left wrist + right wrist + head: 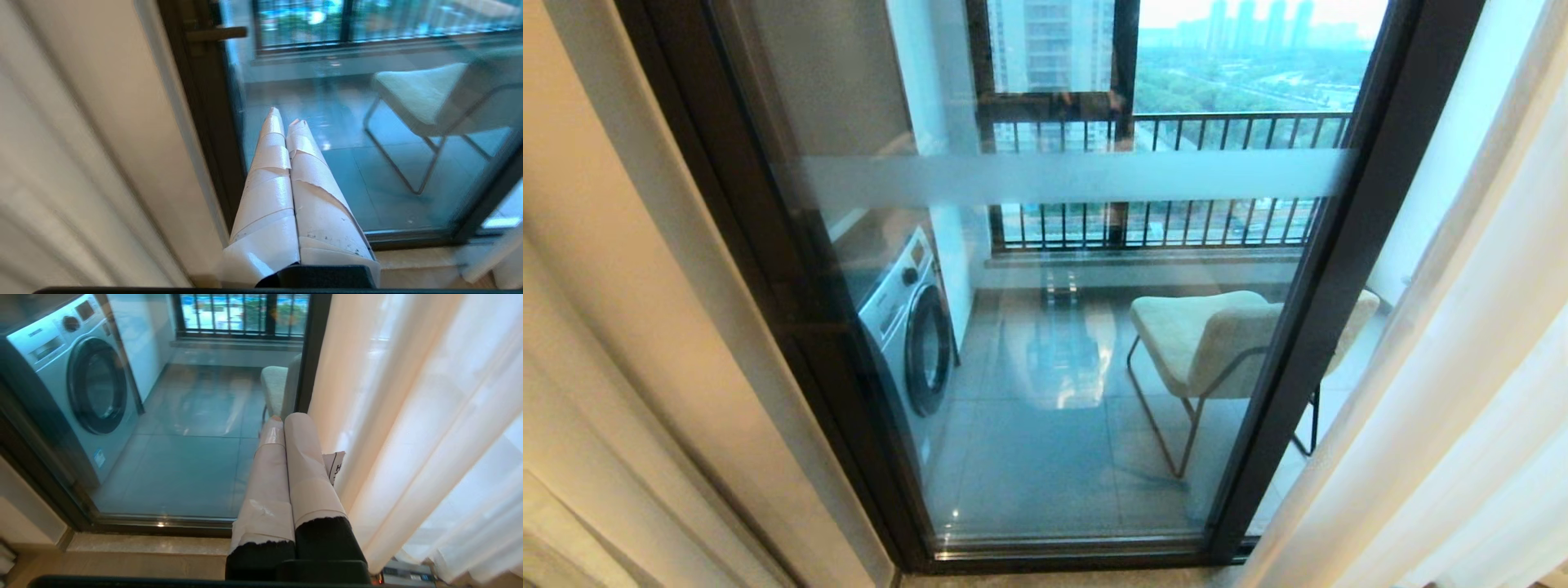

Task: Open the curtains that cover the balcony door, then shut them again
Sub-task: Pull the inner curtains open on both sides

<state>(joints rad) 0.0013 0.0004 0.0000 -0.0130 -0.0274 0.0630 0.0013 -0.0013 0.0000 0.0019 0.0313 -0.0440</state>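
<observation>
Curtains: we see the curtains (1445,392) drawn apart; a pale sheer panel hangs at the right edge of the head view, and a cream-beige drape (613,343) hangs in folds at the left edge; both reach down toward the floor.
Balcony door: the balcony door (1054,327) stands uncovered between the two panels; its glass sits in a dark frame (1347,245), with a frosted band (1062,178) running across the pane.
Left gripper: we find the left gripper (285,118) only in its own wrist view; its tape-wrapped fingers (269,179) lie pressed together, holding nothing; it points at the glass near the left frame, just beside the beige drape, without touching it.
Right gripper: the right gripper (286,418) likewise shows only in its wrist view; its taped fingers (304,465) are pressed together and empty; the sheer panel hangs just beside it; we cannot tell whether they touch.
Beyond the glass: a washing machine (907,318) at the left; a padded chair (1209,343) on thin metal legs at the right; a tiled balcony floor (1045,457); a barred railing (1168,220) with city buildings behind.
</observation>
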